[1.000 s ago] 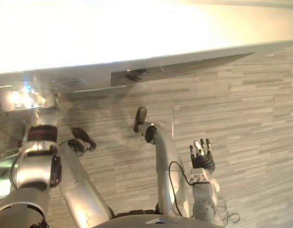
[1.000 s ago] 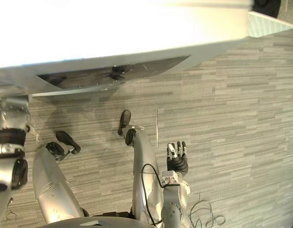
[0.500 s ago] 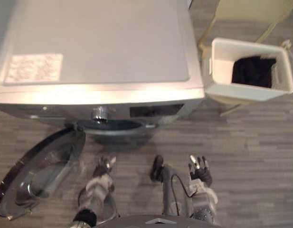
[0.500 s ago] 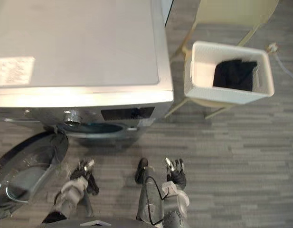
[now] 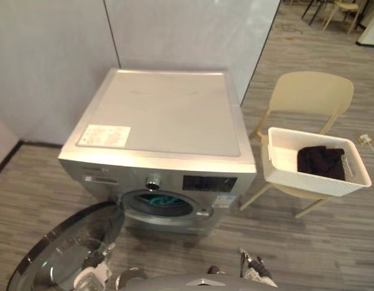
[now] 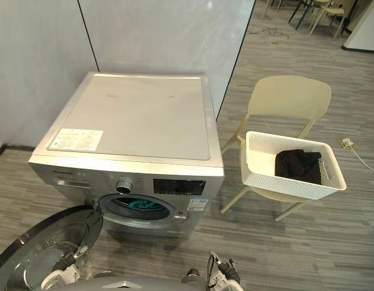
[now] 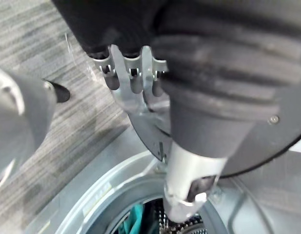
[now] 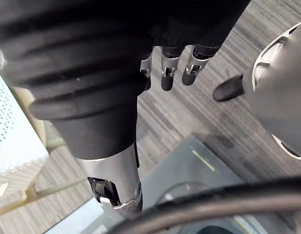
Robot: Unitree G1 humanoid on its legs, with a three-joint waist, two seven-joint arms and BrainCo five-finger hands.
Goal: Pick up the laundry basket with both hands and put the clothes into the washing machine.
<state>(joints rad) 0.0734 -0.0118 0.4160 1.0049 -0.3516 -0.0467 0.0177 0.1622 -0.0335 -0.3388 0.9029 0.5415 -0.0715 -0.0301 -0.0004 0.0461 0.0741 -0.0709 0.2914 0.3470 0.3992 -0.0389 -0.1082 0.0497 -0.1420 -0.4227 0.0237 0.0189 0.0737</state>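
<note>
Plainly, neither hand has anything in it: the left hand [image 7: 134, 95] hangs with its fingers loosely straight and the thumb apart, low in front of the open drum, and the right hand [image 8: 166, 73] is spread in the same relaxed way above the grey plank floor [image 6: 308, 242] — both well apart from the work. Outward from them stands the silver front-loading washing machine [image 6: 144, 115], its round glass door [image 6: 35, 257] swung wide to the robot's left, with a scrap of teal cloth [image 6: 140, 205] already showing in the drum. To its right the white perforated plastic laundry basket [image 6: 283, 185] sits on the seat of a pale yellow plastic chair [image 6: 290, 94], overhanging the seat's front edge, with a crumpled black garment [image 6: 297, 163] lying toward its right end. The basket should be stiff and light; taking its rim at the two short ends looks soundest, since the soft, limp load may slide when tipped. A white sticker [image 6: 76, 139] lies near the front left corner of the machine's top — its print, like that on the front panel, is too small to read.
</note>
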